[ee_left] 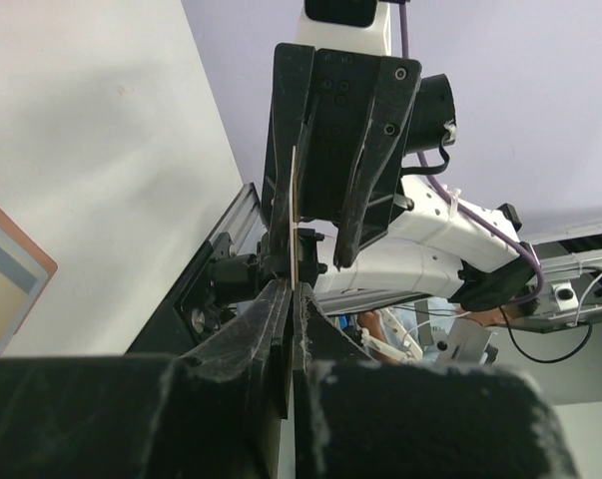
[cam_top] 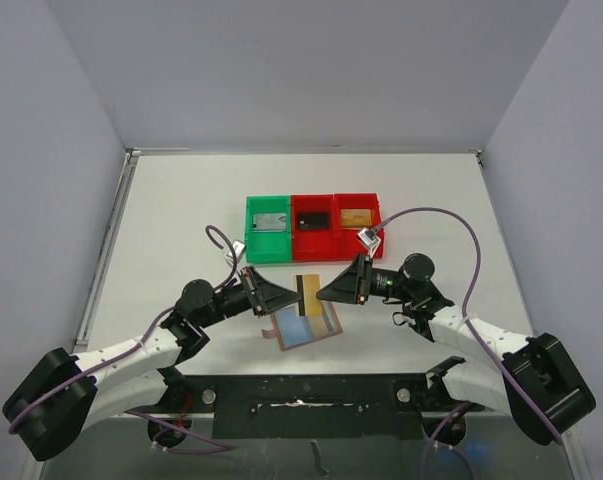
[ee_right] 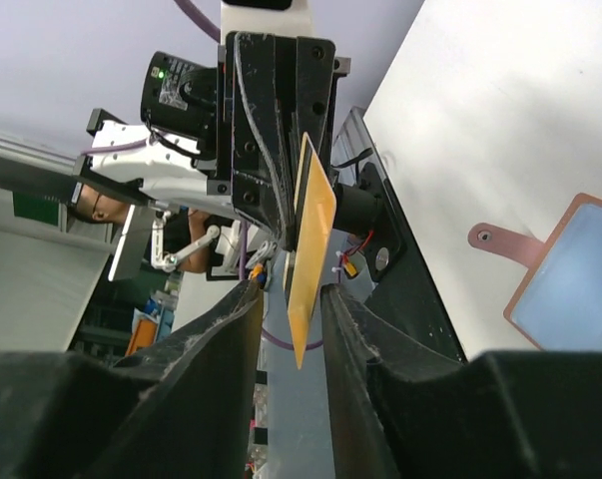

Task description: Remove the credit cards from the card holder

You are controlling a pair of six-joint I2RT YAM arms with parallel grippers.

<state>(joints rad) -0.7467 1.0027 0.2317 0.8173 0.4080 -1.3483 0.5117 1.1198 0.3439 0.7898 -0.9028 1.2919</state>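
Left gripper [ee_left: 291,291]: jaws pressed together, pinching one long edge of a credit card [cam_top: 307,291]. The card is yellow with a dark stripe and is held flat above the table [cam_top: 181,200]. Right gripper [ee_right: 293,297]: jaws partly spread, one on either side of the card's opposite edge, with a gap visible beside the card. Whether a pad touches it cannot be told.

Both arms reach forward and inward with forearms low, so the grippers face each other tip to tip over the middle of the table. The card holder [cam_top: 303,327] lies unfolded on the table just on the near side of the held card, pale blue lining upward.

Beyond the grippers stand three bins in a row:
- Green bin [cam_top: 251,246], holding a grey card [cam_top: 269,222].
- Middle red bin [cam_top: 314,243], holding a dark card [cam_top: 313,218].
- Right red bin [cam_top: 377,212], holding an orange card [cam_top: 356,216].
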